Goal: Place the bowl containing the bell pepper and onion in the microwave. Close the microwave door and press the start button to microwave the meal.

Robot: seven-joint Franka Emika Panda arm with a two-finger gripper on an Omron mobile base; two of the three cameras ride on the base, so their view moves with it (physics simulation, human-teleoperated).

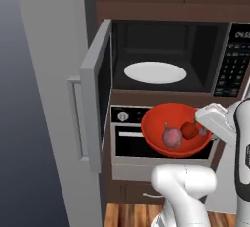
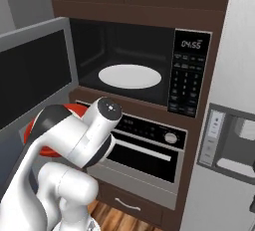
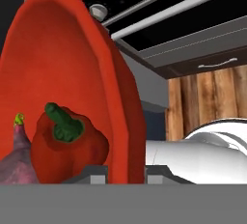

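Red and glossy, the bowl (image 1: 177, 129) is held by its rim in the gripper (image 3: 126, 170), whose fingers are clamped on either side of the wall. It is carried in the air below the open microwave (image 1: 166, 57), in front of the oven (image 1: 129, 140). Inside the bowl lie the bell pepper (image 1: 189, 130) and the onion (image 1: 171, 136), side by side. The microwave door (image 1: 95, 99) is swung wide to the left.

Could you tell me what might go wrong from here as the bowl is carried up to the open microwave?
The pincer grips the bowl by one rim only, so it could tip or slip, spilling the loose bell pepper and onion. The bowl hangs below the microwave opening, in front of the oven, so it may strike the ledge when raised. The microwave door stands close on one side.
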